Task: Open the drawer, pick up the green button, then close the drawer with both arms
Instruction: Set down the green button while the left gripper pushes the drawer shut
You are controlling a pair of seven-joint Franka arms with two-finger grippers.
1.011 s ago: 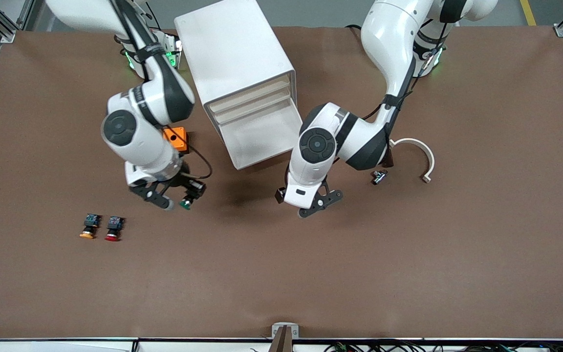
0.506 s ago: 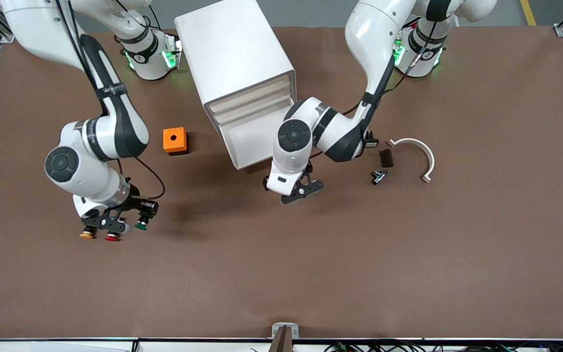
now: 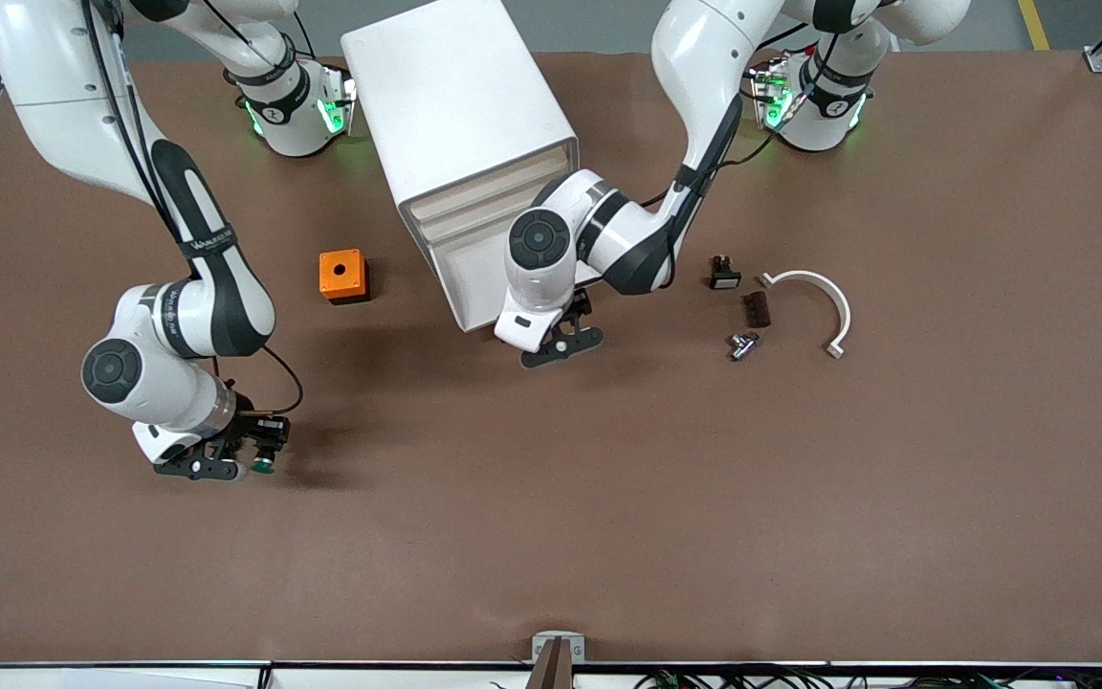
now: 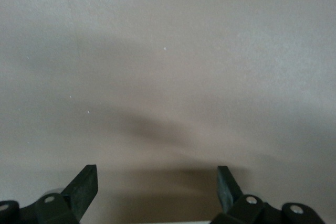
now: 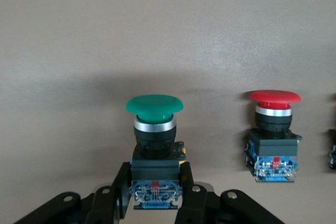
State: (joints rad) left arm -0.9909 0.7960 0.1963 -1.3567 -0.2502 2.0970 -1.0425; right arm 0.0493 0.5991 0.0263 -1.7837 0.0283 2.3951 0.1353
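Left wrist view: mostly bare brown table [image 4: 173, 40] surface is seen, w/ a few tiny pale specks. Left gripper [image 4: 157, 187] is shown at the frame edge, its two dark fingertips [image 4: 84, 187] spread wide apart, nothing held btwn them. A soft dark shadow is cast on the table between and just past the tips. A thin pale strip is glimpsed at the edge btwn the fingers; what it is can't be told.
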